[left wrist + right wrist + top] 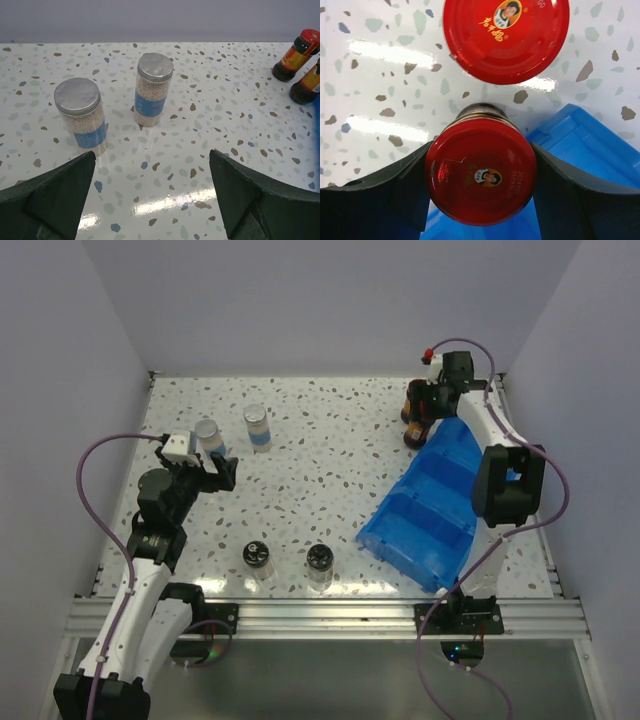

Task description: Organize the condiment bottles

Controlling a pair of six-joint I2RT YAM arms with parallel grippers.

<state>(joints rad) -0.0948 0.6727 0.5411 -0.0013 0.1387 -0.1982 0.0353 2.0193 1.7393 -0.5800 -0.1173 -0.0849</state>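
Note:
Two clear jars with silver caps and blue labels stand on the speckled table, just ahead of my left gripper, which is open and empty; in the top view they are at the far left, with the left gripper just below them. Two clear jars with black shaker lids stand near the front edge. My right gripper is shut on the red cap of a dark jar at the blue bin's far corner. The other red-capped jar stands just beyond it.
The big blue divided bin lies slanted on the right side, its corner under my right gripper. White walls close the table at the back and sides. A metal rail runs along the front edge.

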